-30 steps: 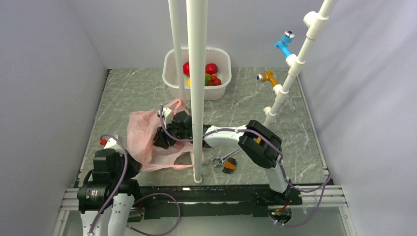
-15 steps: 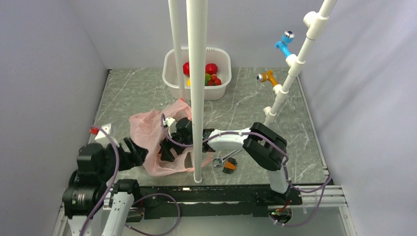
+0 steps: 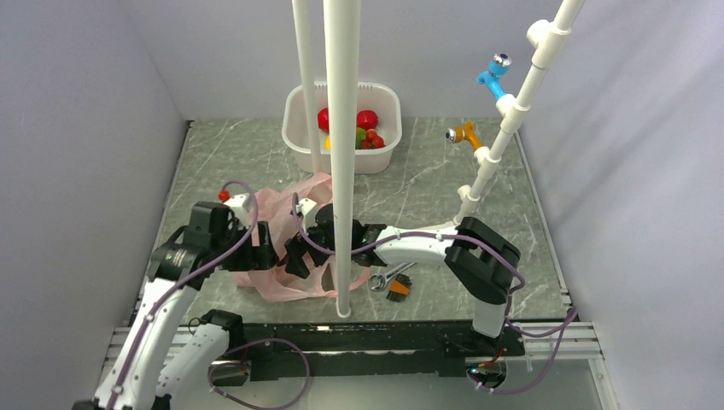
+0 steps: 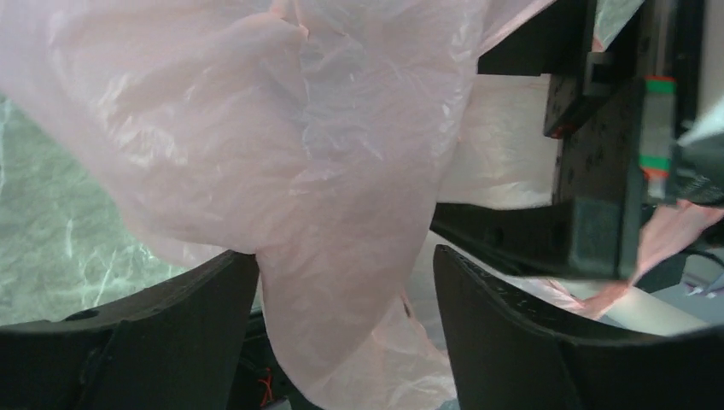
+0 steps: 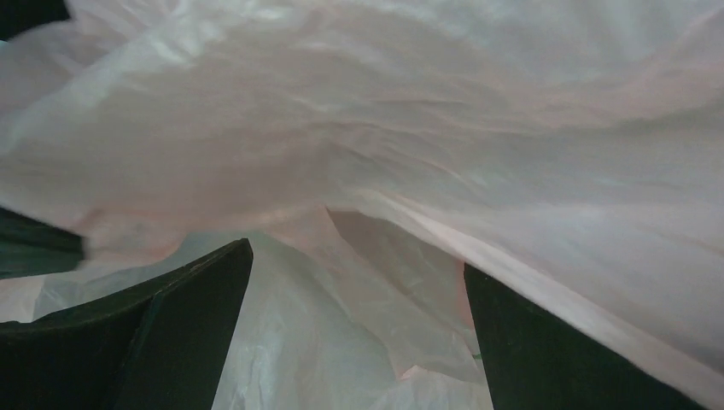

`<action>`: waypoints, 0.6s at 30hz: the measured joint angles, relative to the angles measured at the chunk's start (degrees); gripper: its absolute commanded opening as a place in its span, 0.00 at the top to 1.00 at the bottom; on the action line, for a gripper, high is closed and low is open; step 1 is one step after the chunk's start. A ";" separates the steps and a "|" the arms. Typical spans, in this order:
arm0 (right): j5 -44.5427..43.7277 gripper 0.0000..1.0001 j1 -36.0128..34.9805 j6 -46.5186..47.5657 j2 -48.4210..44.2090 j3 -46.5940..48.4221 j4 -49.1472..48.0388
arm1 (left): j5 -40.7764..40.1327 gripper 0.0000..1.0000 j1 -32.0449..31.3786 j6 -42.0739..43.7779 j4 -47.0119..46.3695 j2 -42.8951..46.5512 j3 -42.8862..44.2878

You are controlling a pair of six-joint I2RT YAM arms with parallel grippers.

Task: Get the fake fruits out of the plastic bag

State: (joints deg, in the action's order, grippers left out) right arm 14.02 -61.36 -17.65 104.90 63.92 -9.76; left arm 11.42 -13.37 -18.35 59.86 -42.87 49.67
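The bag (image 3: pixel 286 284) lies crumpled on the table (image 3: pixel 444 188) near the front edge, left of centre, with both arms reaching into it from either side. Its inside is hidden: the pink film is bunched and folded, and whether any fruit is in it cannot be told from any view.

The left gripper (image 3: pixel 260 248) sits at the bag's left edge. In the left wrist view its fingers (image 4: pixel 171 316) are spread wide, and a fold of film (image 4: pixel 282 128) hangs down through the gap – draped, not pinched. The right gripper (image 3: pixel 299 253) meets the bag from the right, partly cut off by the white post (image 3: pixel 341 171) that crosses in front of its wrist. In the right wrist view its jaws also stand far apart (image 5: pixel 357 265), with film (image 5: pixel 427 128) filling almost the whole frame and nothing clamped.

The fruits (image 3: pixel 367 120) that show – red pieces and a bit of green – lie in the white tub (image 3: pixel 294 111) at the back of the table, well apart from the bag; the post and a thinner one hide part of them.

A wrench (image 3: pixel 386 278) lies just right of the bag, touching an orange-and-black piece too small to make out. In the left wrist view, green and orange strips mark the black block at the right edge (image 4: pixel 657 128); if they carry writing, it cannot be read.
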 measured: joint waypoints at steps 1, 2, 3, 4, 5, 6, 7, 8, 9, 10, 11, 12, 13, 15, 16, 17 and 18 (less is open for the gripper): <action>0.02 0.08 0.15 -0.04 -0.02 0.13 0.39 | -0.20 0.40 -1.20 -0.61 -1.07 -1.31 -0.44; 0.15 0.13 0.22 -0.17 -0.07 0.15 0.72 | -0.63 0.49 -1.97 -1.16 -1.88 -2.36 -0.90; 0.31 0.18 0.35 -0.50 -0.28 0.13 1.11 | -1.38 0.56 -2.58 -2.08 -2.54 -3.65 -1.51; 0.59 0.21 0.61 -0.79 -0.76 -0.04 1.49 | -2.54 0.63 -2.84 -2.82 -2.64 -4.46 -1.97; 1.55 0.25 1.20 -1.42 -1.84 -0.81 1.42 | -3.52 0.70 -2.91 -3.63 -2.67 -4.87 -2.40; 2.32 0.28 1.90 -1.88 -3.21 -1.73 1.46 | -4.31 0.78 -2.97 -4.33 -2.69 -4.94 -2.78; 3.54 0.30 2.82 -2.29 -5.01 -2.93 1.31 | -5.14 0.83 -2.97 -5.14 -2.67 -4.63 -3.23; 4.63 0.30 3.52 -2.49 -6.58 -3.82 1.16 | -5.64 0.87 -3.04 -5.86 -2.60 -4.04 -3.65; 6.38 0.30 4.39 -2.54 -8.66 -5.01 0.68 | -5.95 0.90 -3.15 -6.54 -2.49 -3.21 -4.07; 7.76 0.30 5.03 -2.54 -10.27 -5.66 0.26 | -6.12 0.91 -3.26 -7.30 -2.36 -2.29 -4.35; 9.29 0.30 5.29 -2.54 -11.47 -6.01 -0.33 | -6.16 0.92 -3.37 -8.02 -2.14 -1.40 -4.52; 10.75 0.30 5.22 -2.51 -12.17 -6.14 -1.03 | -6.19 0.93 -3.43 -8.52 -1.97 -0.61 -4.68; 12.66 0.32 4.92 -2.56 -12.63 -6.14 -2.10 | -6.19 0.93 -3.54 -9.25 -1.92 0.35 -5.03; 16.57 0.37 3.98 -2.99 -12.72 -6.14 -4.63 | -6.19 0.95 -3.74 -10.58 -1.90 2.01 -6.43; 18.80 0.41 3.34 -3.26 -12.28 -6.14 -5.92 | -6.27 0.96 -3.93 -11.39 -1.75 3.04 -7.58; 20.74 0.44 2.69 -3.54 -11.56 -6.10 -7.04 | -6.38 0.97 -4.24 -12.04 -1.53 3.72 -8.48; 22.40 0.45 2.01 -3.96 -10.34 -5.84 -8.09 | -6.93 0.97 -5.11 -12.94 -0.96 4.50 -9.44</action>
State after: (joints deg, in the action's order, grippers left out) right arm 36.42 -59.35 -21.61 94.56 58.08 -17.85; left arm 4.49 -18.48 -31.29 58.89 -38.37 40.23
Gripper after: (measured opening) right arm 0.606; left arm 0.047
